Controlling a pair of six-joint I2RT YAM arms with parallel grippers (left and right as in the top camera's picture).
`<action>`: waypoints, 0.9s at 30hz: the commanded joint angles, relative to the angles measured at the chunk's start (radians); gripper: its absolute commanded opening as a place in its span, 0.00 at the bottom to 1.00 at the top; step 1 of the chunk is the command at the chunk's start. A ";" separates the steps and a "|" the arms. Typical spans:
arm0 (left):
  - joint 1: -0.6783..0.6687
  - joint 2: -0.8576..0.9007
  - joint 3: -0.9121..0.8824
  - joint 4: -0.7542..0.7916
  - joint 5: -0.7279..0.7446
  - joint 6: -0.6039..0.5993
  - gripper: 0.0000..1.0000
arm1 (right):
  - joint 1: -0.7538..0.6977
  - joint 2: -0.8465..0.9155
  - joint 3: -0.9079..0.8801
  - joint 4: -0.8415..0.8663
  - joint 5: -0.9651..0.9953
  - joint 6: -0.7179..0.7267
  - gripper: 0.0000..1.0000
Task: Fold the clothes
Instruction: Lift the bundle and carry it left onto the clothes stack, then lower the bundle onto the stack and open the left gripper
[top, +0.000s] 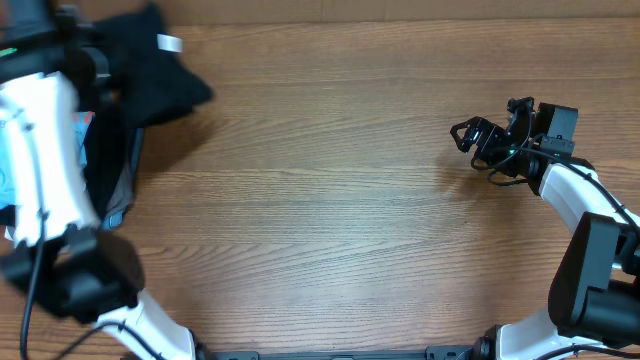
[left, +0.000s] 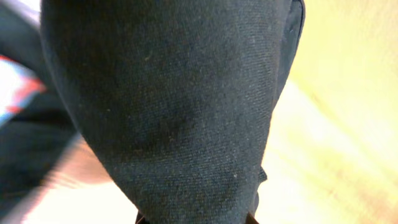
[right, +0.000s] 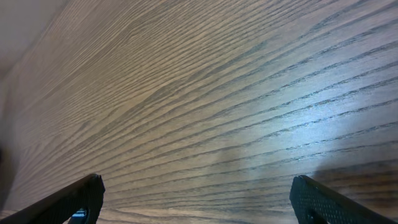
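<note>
A black T-shirt (top: 165, 70) with a small white neck tag (top: 170, 43) is bunched and lifted at the table's far left corner. My left gripper (top: 100, 68) is shut on it, mostly hidden by the arm and cloth. In the left wrist view the black fabric (left: 180, 93) fills the middle of the frame and runs down between the jaw tips (left: 193, 219). My right gripper (top: 470, 135) is open and empty, low over bare wood at the right. Its two fingers stand wide apart in the right wrist view (right: 199, 199).
A pile of other clothes lies at the left edge under my left arm, with a light blue garment (top: 85, 120) and a grey one (top: 125, 200). A patch of the pile shows in the left wrist view (left: 18, 87). The wooden table (top: 330, 220) spans the middle.
</note>
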 joint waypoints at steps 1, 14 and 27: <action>0.146 -0.087 0.032 -0.024 0.127 -0.010 0.04 | -0.001 -0.019 0.002 0.005 0.004 0.001 1.00; 0.381 -0.087 -0.170 0.139 0.216 -0.012 0.04 | -0.001 -0.019 0.002 0.005 0.004 0.001 1.00; 0.509 -0.087 -0.361 0.589 0.610 -0.174 0.04 | -0.001 -0.019 0.002 0.005 0.004 0.001 1.00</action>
